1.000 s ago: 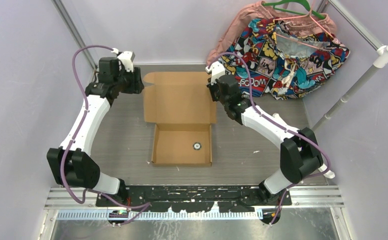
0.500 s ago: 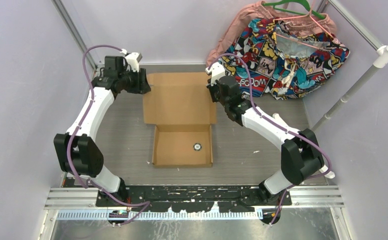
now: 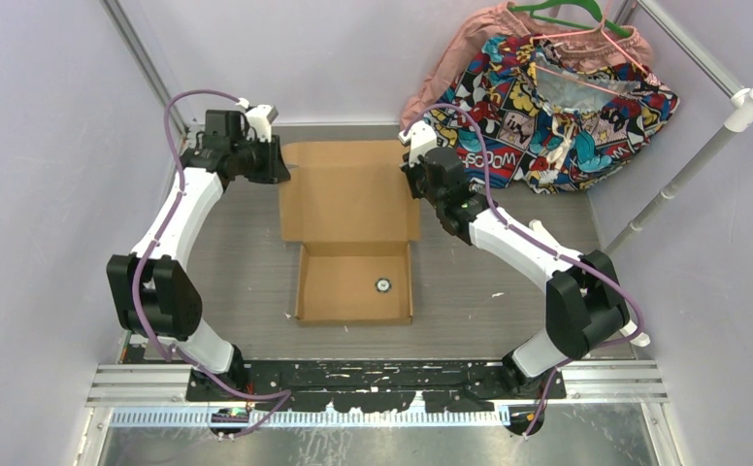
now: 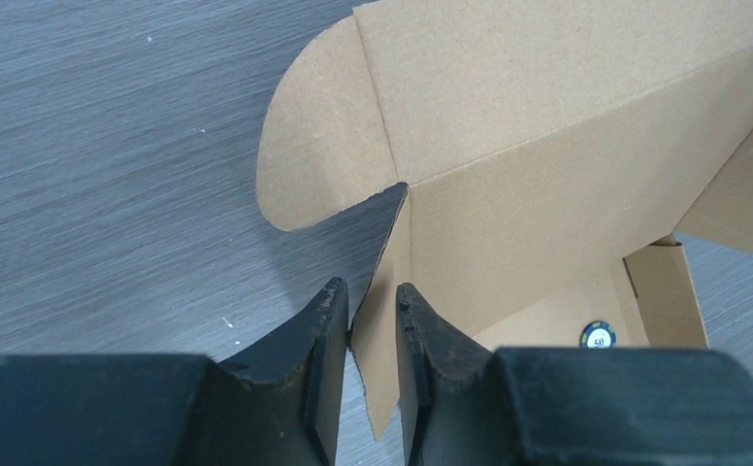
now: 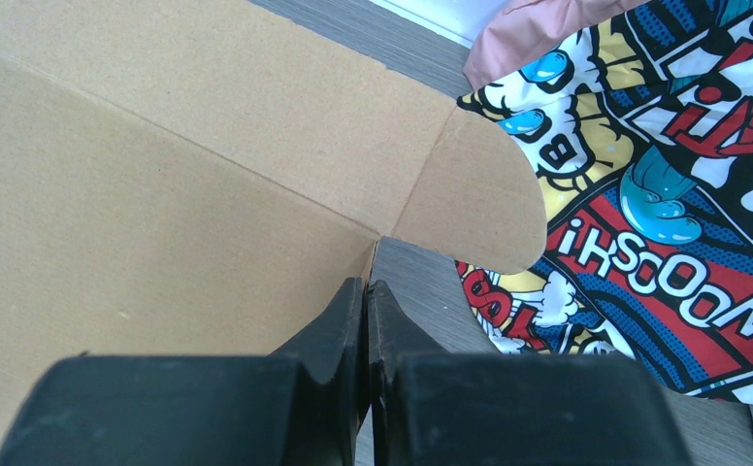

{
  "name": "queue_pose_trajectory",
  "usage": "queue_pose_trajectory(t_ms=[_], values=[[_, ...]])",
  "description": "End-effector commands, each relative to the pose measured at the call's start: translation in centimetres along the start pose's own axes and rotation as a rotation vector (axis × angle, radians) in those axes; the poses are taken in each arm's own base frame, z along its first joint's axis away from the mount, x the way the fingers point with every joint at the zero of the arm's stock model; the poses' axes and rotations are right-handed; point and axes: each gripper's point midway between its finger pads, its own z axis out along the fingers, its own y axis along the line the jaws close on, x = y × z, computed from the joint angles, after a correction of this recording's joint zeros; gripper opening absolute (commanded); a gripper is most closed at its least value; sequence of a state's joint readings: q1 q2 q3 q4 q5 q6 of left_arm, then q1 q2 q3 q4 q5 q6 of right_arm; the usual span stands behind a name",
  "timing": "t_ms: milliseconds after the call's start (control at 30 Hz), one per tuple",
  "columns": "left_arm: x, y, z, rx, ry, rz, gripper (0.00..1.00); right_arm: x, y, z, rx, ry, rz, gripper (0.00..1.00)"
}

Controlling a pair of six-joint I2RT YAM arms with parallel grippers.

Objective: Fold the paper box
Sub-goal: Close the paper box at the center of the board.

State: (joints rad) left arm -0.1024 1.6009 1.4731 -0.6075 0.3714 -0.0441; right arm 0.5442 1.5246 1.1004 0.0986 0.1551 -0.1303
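Quick look at your setup: the paper box sits in the middle of the table, between the two arms. Its shallow tray part is on the near side, walls already up, and the big lid panel stretches away toward the far wall. There's a small round token lying inside the tray, toward its right side. Your left gripper is over at the far-left corner of the lid. Its jaws are narrowed down around the lid's left side flap, which stands on edge between the two fingers. There's barely any gap either side, but from the wrist view you can't tell whether it's actually pinched or just straddled. The rounded corner tab lies flat just beyond it. Your right gripper is at the lid's right edge, fingers clenched tight together, with the thin edge of the right side flap running straight down into the tips, so that one's grabbing cardboard. Its rounded tab overlaps the comic-print cloth, which is heaped in the far-right corner with a green hanger on top.
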Motion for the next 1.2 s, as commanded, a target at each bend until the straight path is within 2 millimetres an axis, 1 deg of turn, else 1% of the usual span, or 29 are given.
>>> queue_pose_trajectory(t_ms=[0,100,133,200,233,367,467,567,700,833,967,1167], values=[[-2.1,-0.7,-0.8,0.036,-0.055,0.014,0.25,-1.2,0.3,-0.7,-0.018,-0.031,-0.025,0.05],[-2.1,-0.7,-0.9,0.031,-0.053,0.011,0.17,-1.3,0.4,-0.8,-0.02,-0.029,-0.021,0.05],[-2.1,-0.7,-1.0,0.03,-0.053,0.008,0.13,-1.3,0.3,-0.8,-0.02,-0.028,-0.019,0.05],[-2.2,-0.8,-1.1,0.029,-0.057,0.004,0.02,-1.5,0.4,-0.9,-0.024,-0.028,-0.014,0.05],[-2.2,-0.8,-1.2,0.029,-0.058,0.001,0.0,-1.4,0.5,-0.9,-0.029,-0.021,-0.013,0.05],[-2.2,-1.0,-1.5,0.035,-0.072,-0.002,0.0,-1.4,0.7,-1.1,-0.037,-0.007,0.004,0.1],[-2.1,-1.1,-1.8,0.032,-0.088,-0.006,0.0,-1.3,0.6,-1.2,-0.034,0.009,0.016,0.11],[-2.2,-1.2,-2.2,0.021,-0.119,-0.005,0.0,-1.1,0.6,-1.6,-0.037,0.057,0.024,0.14],[-2.5,-1.4,-3.1,0.005,-0.179,0.002,0.0,-1.4,0.8,-2.5,-0.054,0.121,0.051,0.18],[-2.9,-1.9,-4.1,-0.01,-0.227,0.02,0.0,-1.5,1.0,-3.1,-0.066,0.178,0.066,0.17],[-3.1,-2.5,-4.8,-0.015,-0.256,0.043,0.0,-2.2,1.2,-3.4,-0.087,0.199,0.074,0.14],[-3.1,-3.1,-5.4,-0.024,-0.283,0.066,0.0,-2.9,1.5,-3.6,-0.105,0.208,0.081,0.12]])
